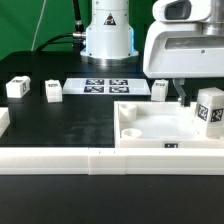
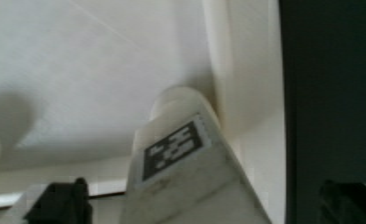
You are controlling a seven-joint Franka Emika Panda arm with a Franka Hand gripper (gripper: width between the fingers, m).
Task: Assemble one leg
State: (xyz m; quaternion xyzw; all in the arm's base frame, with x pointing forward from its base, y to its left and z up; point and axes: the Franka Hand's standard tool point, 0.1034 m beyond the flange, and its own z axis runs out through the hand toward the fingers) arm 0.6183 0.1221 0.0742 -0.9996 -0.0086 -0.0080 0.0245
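Leg point(image 2: 176, 150): tagged white block standing on the square panel point(image 1: 150, 128), just beside its raised rim, at the exterior view's right. It lies directly ahead of my gripper point(image 2: 206, 205), within the gap. My jaws are spread, one fingertip point(image 2: 64, 200) on either side, neither seen touching. Its long axis runs roughly along my approach line, slightly tilted, so I judge closing needs only a small centring shift.

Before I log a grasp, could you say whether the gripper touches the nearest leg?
Apart. In the wrist view the gripper straddles the leg, a gap beside each finger.
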